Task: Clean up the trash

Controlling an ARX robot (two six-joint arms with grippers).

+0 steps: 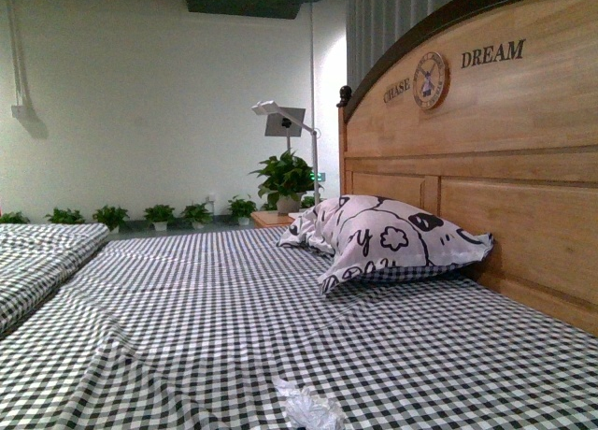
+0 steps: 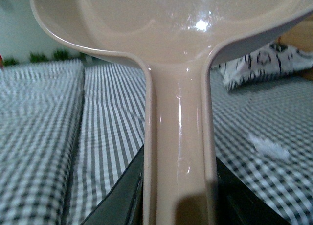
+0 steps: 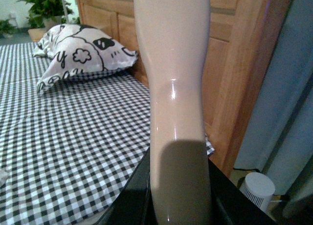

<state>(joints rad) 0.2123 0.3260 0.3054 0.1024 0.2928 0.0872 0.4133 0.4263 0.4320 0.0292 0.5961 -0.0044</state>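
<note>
Front view: crumpled white trash (image 1: 306, 408) on gingham sheet (image 1: 187, 299), well apart from pillow (image 1: 383, 238). Glossy dustpan (image 2: 178, 112) sits pinched in left gripper (image 2: 178, 205), smooth pale handle (image 3: 173, 63) in right gripper (image 3: 178, 205).

Neither arm shows in the front view. The left gripper (image 2: 178, 208) has its dark jaws pressed against both sides of a dustpan handle (image 2: 178, 137). The right gripper (image 3: 178, 205) clamps a pale handle (image 3: 173, 88) likewise (only the jaw edges show).

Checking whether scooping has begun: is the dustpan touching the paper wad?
Apart. In the left wrist view the dustpan is held in the air, and bare checked sheet shows between its handle and the paper wad.
</note>
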